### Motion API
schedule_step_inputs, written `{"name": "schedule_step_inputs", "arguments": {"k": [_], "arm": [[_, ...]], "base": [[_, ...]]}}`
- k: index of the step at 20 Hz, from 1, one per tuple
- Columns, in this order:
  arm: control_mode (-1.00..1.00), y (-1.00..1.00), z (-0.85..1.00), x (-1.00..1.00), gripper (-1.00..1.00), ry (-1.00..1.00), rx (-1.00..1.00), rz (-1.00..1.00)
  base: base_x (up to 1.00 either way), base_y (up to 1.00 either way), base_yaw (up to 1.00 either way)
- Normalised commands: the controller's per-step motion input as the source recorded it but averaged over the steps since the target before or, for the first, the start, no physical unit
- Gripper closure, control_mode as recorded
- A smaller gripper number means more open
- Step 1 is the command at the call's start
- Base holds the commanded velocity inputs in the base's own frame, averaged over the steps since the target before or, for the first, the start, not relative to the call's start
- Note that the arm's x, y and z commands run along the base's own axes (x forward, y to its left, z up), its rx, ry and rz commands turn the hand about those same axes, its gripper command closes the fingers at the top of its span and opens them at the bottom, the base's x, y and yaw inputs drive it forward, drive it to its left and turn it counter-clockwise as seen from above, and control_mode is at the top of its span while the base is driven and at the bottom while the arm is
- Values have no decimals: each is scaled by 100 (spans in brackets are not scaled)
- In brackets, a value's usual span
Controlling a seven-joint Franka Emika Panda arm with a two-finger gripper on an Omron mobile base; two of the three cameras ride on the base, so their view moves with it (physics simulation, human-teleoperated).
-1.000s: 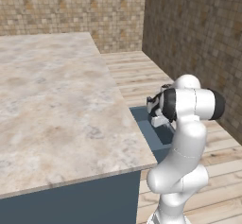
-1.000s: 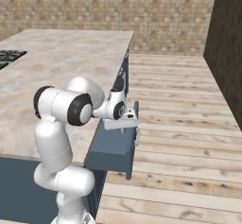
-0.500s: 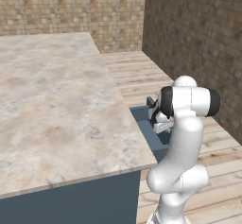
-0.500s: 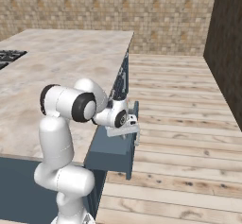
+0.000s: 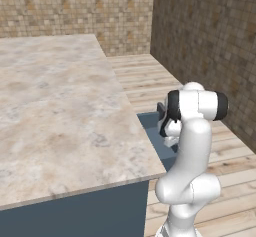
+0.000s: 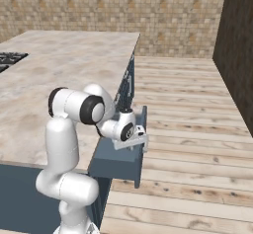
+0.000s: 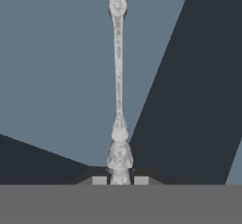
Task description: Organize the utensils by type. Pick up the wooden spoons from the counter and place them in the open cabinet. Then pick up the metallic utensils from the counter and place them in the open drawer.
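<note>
The claw (image 7: pixel 119 179) is clamped on the end of the metal spoon (image 7: pixel 118 76), whose slim handle points away from it over the blue bottom of the open drawer (image 6: pixel 116 161). The claw hangs inside the drawer, beside the front edge of the desk (image 5: pixel 60 121). I think the risk is a release while the spoon is tilted: it could hit the drawer wall and bounce out to the floor.

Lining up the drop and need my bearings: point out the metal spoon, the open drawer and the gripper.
metal spoon (image 7: pixel 117 76): hand view, mid handle.
open drawer (image 6: pixel 117 163): right base view, bare outer side wall.
gripper (image 7: pixel 120 179): hand view, between the fingertips, shut on the spoon's end.
</note>
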Motion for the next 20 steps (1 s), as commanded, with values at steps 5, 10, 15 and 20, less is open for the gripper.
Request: {"name": "schedule_step_inputs", "arguments": {"k": [5, 10, 15, 20], "arm": [[-100, -34, -11, 0, 100, -5, 2, 4], [-100, -45, -3, 0, 100, -4, 2, 2], [-100, -41, -6, 0, 100, 0, 1, 1], [-100, -36, -3, 0, 100, 0, 1, 2]], "base": [[0, 0, 0], [0, 0, 0], [0, 0, 0], [0, 0, 0]]}}
